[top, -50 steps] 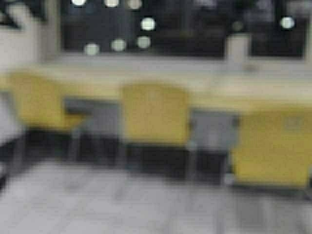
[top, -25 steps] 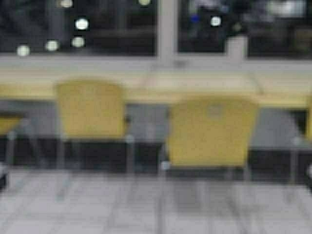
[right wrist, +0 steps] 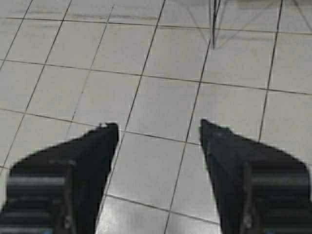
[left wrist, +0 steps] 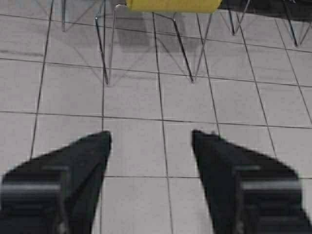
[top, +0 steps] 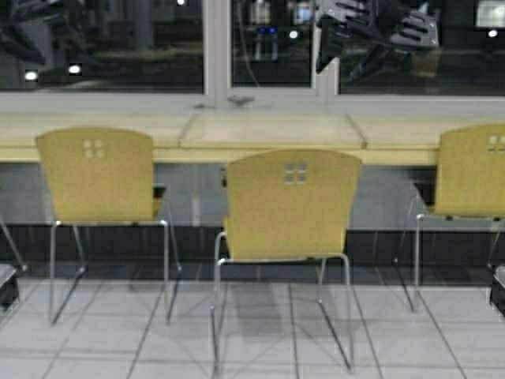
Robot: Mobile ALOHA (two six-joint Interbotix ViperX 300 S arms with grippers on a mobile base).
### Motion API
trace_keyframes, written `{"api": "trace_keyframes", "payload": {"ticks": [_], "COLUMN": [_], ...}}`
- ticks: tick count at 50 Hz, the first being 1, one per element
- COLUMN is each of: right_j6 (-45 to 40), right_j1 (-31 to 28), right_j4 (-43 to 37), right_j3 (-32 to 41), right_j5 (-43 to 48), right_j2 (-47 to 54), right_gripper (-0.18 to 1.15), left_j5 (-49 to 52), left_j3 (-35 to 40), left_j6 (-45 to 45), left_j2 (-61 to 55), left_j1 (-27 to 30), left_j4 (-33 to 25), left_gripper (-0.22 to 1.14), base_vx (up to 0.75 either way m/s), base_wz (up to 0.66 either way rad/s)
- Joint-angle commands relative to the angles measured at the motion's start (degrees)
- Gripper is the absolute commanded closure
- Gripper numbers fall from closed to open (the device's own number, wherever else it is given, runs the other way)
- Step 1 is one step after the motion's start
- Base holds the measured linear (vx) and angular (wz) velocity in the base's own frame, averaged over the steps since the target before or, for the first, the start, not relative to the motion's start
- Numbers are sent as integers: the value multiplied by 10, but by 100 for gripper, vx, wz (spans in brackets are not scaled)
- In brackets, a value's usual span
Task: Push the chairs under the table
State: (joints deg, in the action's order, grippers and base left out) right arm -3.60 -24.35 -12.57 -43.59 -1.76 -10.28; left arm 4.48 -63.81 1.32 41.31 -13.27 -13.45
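Chairs have slid leftward across the high view since half a second ago, because the robot's base has moved and not the furniture: the chair that stood right of centre is now the middle chair [top: 290, 205], dead ahead, the left chair [top: 99, 175] has moved nearer the left edge, and a right chair [top: 472, 174] has entered at the edge. The table [top: 268, 134] runs its long axis left to right below the window [top: 217, 43]. All three chairs show their backs to the robot, seats facing the table; the middle chair stands farther out from the table than its neighbours. Over the tiled floor [left wrist: 161, 107] the left gripper [left wrist: 151, 141] hangs with fingers spread wide and empty, and the right gripper [right wrist: 158, 131] likewise gapes, holding nothing.
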Motion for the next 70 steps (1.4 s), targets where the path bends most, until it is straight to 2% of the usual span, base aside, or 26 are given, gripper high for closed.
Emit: {"api": "trace_keyframes", "payload": {"ticks": [1,43,52,70], "right_j6": [-2,-10,-18,-120], "right_j1": [-1,-1,2,4], "right_j4": [-1,-3,-11,-45], "right_j3": [4,12,39,106], "right_j5": [1,0,2,8], "right_j2": [-7,2,44,134], "right_gripper": [10,10,10,10], "left_j5": [-3,-2,-14,-53], "left_j3": [15,20,48,131], "left_j6": [4,18,45,152], "left_j2": [2,-9,-74,-284], "left_j1": [1,1,1,-5], "left_j4": [-3,-2,-25,-85], "left_gripper": [4,4,4,4], "base_vx": [2,9,20,25], "base_wz": [-5,-7,-3,2]}}
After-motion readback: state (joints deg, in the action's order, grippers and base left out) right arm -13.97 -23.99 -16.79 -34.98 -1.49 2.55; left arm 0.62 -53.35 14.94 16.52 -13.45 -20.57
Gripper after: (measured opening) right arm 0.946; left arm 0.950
